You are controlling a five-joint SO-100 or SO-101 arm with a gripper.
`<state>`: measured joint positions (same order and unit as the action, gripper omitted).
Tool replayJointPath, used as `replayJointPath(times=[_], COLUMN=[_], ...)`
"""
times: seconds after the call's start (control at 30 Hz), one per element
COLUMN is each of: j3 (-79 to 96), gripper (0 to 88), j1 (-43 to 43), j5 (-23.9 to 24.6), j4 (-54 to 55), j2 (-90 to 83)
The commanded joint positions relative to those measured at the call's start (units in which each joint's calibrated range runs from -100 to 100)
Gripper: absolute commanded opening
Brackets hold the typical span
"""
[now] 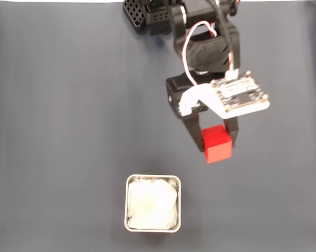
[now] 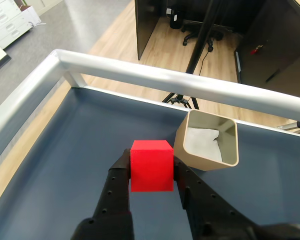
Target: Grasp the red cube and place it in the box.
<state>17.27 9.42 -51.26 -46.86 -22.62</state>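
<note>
Step in hand, as judged from both views: transport. The grasp is done and the placement is not. The black two-finger gripper (image 2: 150, 167) is clamped on the small matte bright red cube (image 2: 150, 165); in the wrist view one dark finger (image 2: 121, 175) presses each side face, cube seated at the fingertips with its top and front faces exposed. In the fixed view the cube (image 1: 216, 143) sits under the arm's tip (image 1: 215, 139), below a pale circuit board with a white cable (image 1: 241, 95) mounted on the wrist. Whether the cube is off the dark blue-grey table mat (image 1: 58, 131) I cannot read for certain, though it looks raised in the wrist view, with mat visible beneath it. The small square cream-rimmed box with rounded corners and wrinkled white cloth lining (image 1: 153, 203) stands apart from the cube in the fixed view, lower in the picture and to the left; in the wrist view the box (image 2: 207, 145) lies just beyond and right of the cube, its opening unobstructed and nothing but cloth inside. A silver metal rail (image 2: 140, 72) bounds the table edge past the box. Next move, in my judgement: carry the cube across until it is centred above the opening, keeping the base high enough to pass the near rim, then lower and part the fingers. The cube looks narrow against the opening, so lateral tolerance seems fair; clipping the rim would likely shove the light box.
</note>
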Motion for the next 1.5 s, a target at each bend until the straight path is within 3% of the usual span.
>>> replayJointPath(times=[0.0, 1.47], j3=[-4.0, -9.0], gripper=[1.7, 1.7], j1=[-1.8, -11.3], j5=[0.6, 2.0], j4=[1.8, 15.9], j2=[0.4, 15.5])
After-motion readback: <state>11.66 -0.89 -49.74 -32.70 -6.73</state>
